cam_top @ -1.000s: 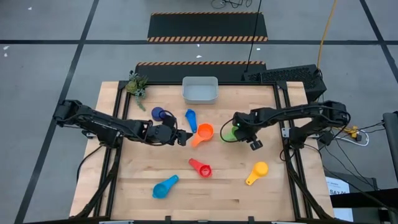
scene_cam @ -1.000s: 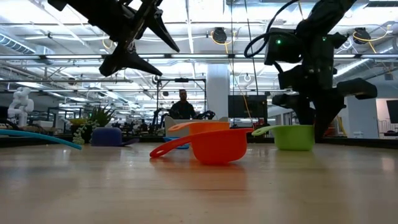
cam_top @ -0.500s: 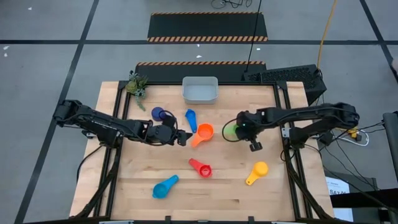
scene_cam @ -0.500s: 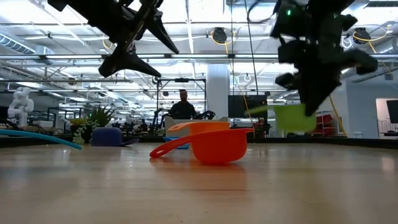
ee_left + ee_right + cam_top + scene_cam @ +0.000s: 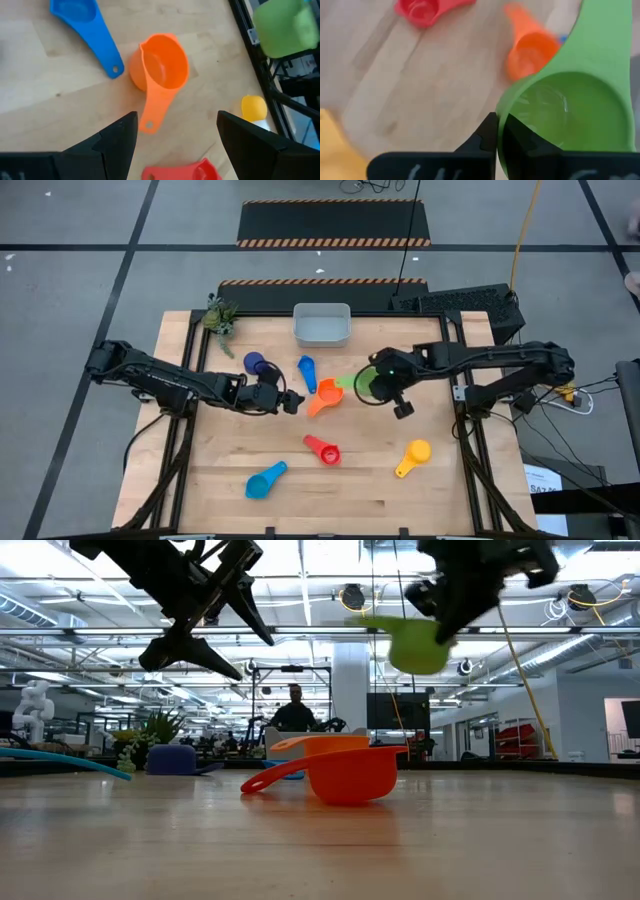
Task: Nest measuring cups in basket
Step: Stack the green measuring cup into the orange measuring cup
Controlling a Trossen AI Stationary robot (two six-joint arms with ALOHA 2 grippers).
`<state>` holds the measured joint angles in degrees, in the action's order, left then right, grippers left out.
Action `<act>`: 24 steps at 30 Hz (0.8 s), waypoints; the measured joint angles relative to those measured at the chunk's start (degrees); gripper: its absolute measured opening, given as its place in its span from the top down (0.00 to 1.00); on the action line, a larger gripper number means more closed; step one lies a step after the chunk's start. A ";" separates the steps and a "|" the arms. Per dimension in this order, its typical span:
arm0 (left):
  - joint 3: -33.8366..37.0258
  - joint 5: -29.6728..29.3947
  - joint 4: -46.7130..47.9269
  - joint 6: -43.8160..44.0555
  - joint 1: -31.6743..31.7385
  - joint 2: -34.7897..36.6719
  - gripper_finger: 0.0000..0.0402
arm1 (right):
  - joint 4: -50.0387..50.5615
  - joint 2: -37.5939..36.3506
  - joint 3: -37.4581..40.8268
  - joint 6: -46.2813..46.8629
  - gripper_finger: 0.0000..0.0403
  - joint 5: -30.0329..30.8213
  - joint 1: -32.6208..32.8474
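My right gripper (image 5: 380,383) is shut on the green measuring cup (image 5: 364,383) and holds it high above the table, as the low view shows (image 5: 415,642). My left gripper (image 5: 291,402) hovers open above the table, just left of the orange cup (image 5: 329,392), whose handle (image 5: 150,117) lies below and ahead of its fingers. The blue cup (image 5: 307,370), the navy cup (image 5: 257,363), the red cup (image 5: 323,448), the light blue cup (image 5: 266,479) and the yellow cup (image 5: 413,455) lie apart on the wood. The pale basket (image 5: 321,326) stands at the far edge. My right gripper pinches the green cup's bowl wall at the rim (image 5: 501,125), on the side opposite the handle (image 5: 605,35), with one finger inside the bowl and one outside. The fingers come slanting down from the table's right. The cup hangs clear of the table, its handle pointing toward the table's left.
A small green plant (image 5: 220,317) stands at the table's far left corner. A dark keyboard (image 5: 460,302) lies beyond the far right corner. In the low view a person (image 5: 294,710) sits far behind the table. Bare wood lies between the red and yellow cups.
My right gripper has taken hold of the green cup and risen with it, tipping as it went and drifting a little toward the far edge. The cup, which stood on the table, now hangs well clear of it.
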<state>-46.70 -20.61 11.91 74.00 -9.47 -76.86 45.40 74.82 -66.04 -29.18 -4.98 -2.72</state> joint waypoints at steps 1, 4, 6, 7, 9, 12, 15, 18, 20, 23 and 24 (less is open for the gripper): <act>0.00 0.05 -0.03 0.48 -0.04 0.00 0.31 | -0.22 0.85 -1.19 -1.95 1.00 0.54 0.04; 0.00 0.12 -0.03 1.63 -0.07 0.09 0.31 | -1.02 4.17 -4.39 -8.29 1.00 0.69 0.11; 0.04 0.20 0.01 1.80 -0.07 0.78 0.31 | -1.15 6.77 -6.23 -11.63 1.00 0.69 0.11; 0.04 0.18 -0.11 1.83 -0.05 1.19 0.31 | -1.13 8.06 -7.03 -12.99 1.00 0.69 0.11; 0.04 0.23 0.75 1.89 -0.05 2.55 0.31 | -1.13 10.47 -8.38 -15.24 1.00 0.67 0.11; 0.04 0.13 3.46 2.21 -0.05 5.48 0.31 | -2.01 12.95 -9.36 -18.11 1.00 0.58 0.11; 0.04 -0.19 8.04 2.09 -0.05 8.80 0.31 | -4.34 14.83 -9.36 -20.58 1.00 0.51 0.11; 0.04 -0.35 11.62 0.71 -0.05 11.70 0.31 | -7.25 16.60 -9.36 -22.63 1.00 0.51 0.11; 0.04 -0.39 13.56 0.33 -0.05 13.19 0.31 | -9.21 17.72 -9.38 -24.22 1.00 0.49 0.11; 0.04 -0.39 16.36 0.28 -0.05 14.89 0.31 | -11.23 20.09 -9.38 -27.18 1.00 0.47 0.09; 0.04 -0.39 16.60 0.30 -0.05 15.25 0.31 | -11.63 20.93 -9.39 -28.18 1.00 0.47 0.09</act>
<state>-46.65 -20.99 28.51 74.30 -9.52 -61.61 33.77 95.75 -75.43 -57.36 -4.51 -2.63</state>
